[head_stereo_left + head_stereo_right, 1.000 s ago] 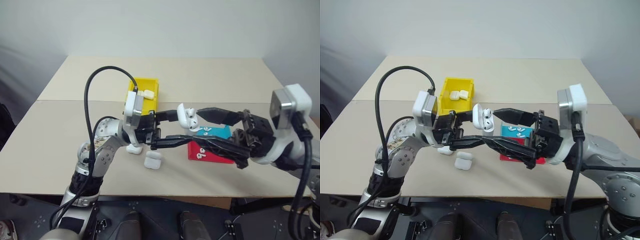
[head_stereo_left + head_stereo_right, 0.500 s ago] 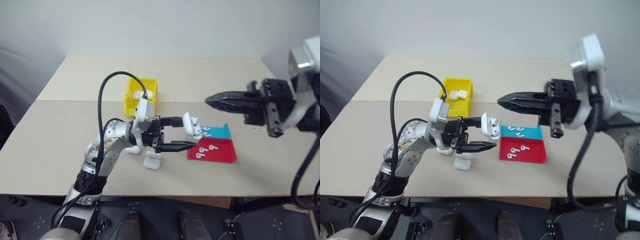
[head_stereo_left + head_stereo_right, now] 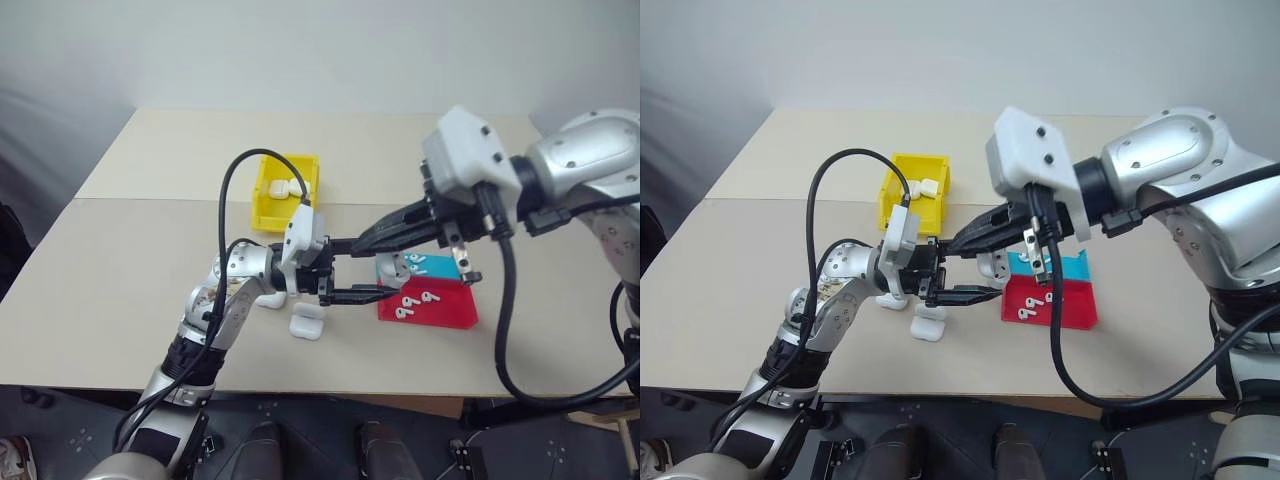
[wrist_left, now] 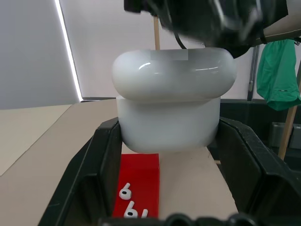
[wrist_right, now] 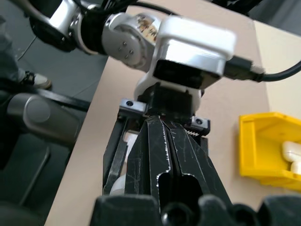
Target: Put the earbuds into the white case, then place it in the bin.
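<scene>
Glossy white case (image 4: 171, 101), white earbuds (image 3: 416, 300) on a red tray (image 3: 445, 313), bright yellow bin (image 3: 268, 190).

even soft light, wrist views slightly blurred.

We are viewing from the head stereo pair, looking forward and down over the table (image 3: 120, 270); both eyes are sharing the yellow bin (image 3: 902, 205). Each wrist camera is looking closely along its own fingers.

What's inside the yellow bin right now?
The bin holds at least two white cases, lying near its far end. The near wall and the left arm's cable hide part of the floor.
</scene>
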`<state>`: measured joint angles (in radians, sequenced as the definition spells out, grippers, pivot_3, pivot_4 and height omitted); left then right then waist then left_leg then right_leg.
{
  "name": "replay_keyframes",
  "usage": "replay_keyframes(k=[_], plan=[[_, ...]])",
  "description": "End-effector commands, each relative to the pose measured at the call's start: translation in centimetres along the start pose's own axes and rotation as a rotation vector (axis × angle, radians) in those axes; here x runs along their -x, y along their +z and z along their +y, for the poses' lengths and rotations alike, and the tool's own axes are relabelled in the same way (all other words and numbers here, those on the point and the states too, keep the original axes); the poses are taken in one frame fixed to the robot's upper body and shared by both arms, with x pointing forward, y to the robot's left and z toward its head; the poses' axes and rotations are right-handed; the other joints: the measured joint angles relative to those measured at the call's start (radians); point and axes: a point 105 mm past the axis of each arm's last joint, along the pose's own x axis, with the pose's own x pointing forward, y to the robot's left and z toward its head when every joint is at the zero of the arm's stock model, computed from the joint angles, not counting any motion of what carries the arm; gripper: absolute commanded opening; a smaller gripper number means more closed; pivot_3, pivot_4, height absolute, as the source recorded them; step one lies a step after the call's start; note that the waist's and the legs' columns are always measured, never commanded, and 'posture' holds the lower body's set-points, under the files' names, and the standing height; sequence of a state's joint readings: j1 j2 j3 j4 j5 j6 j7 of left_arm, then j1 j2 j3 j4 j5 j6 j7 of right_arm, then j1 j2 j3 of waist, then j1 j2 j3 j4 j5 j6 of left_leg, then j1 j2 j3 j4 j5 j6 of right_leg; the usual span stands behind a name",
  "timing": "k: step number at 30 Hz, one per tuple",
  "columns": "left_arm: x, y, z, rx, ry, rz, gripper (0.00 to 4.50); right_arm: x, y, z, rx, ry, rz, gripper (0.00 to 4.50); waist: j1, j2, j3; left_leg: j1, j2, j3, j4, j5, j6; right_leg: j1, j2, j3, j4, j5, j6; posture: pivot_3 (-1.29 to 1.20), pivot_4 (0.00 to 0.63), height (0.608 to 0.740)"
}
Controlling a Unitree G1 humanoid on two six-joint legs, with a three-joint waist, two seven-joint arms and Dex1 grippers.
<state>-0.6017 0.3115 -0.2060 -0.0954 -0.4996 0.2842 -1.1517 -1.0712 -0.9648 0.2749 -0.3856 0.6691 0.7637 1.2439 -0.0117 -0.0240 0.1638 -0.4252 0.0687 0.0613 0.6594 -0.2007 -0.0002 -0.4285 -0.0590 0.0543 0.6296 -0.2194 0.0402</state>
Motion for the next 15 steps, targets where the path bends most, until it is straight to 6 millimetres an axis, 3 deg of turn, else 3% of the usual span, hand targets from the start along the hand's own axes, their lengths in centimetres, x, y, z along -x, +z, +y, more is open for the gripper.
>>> replay_keyframes(k=[1,8,15], plan=[[0.1,1.3,0.0,-0.061,0.008,-0.026,2.74,0.5,-0.1,0.3,0.075,-0.003,0.043,0.03,0.000,0.000,0.000,0.000,0.000,0.000,0.000,0.000,0.000,0.000,0.000,0.000,0.000,0.000,0.000,0.00,0.150,0.740],[0.6,1.9,0.1,-0.083,0.040,-0.041,2.74,2.3,-1.2,0.5,0.065,-0.056,0.075,0.03,0.000,0.000,0.000,0.001,0.000,0.000,0.000,0.000,0.000,0.001,0.000,0.000,0.000,0.000,0.000,0.00,0.150,0.740],[1.2,2.5,0.6,-0.106,0.124,-0.049,2.74,3.9,-0.5,-0.5,-0.036,-0.241,-0.093,0.03,-0.002,0.000,0.000,0.002,0.000,0.000,0.000,0.000,0.000,0.002,0.000,0.000,0.000,0.000,0.000,0.00,0.150,0.740]])
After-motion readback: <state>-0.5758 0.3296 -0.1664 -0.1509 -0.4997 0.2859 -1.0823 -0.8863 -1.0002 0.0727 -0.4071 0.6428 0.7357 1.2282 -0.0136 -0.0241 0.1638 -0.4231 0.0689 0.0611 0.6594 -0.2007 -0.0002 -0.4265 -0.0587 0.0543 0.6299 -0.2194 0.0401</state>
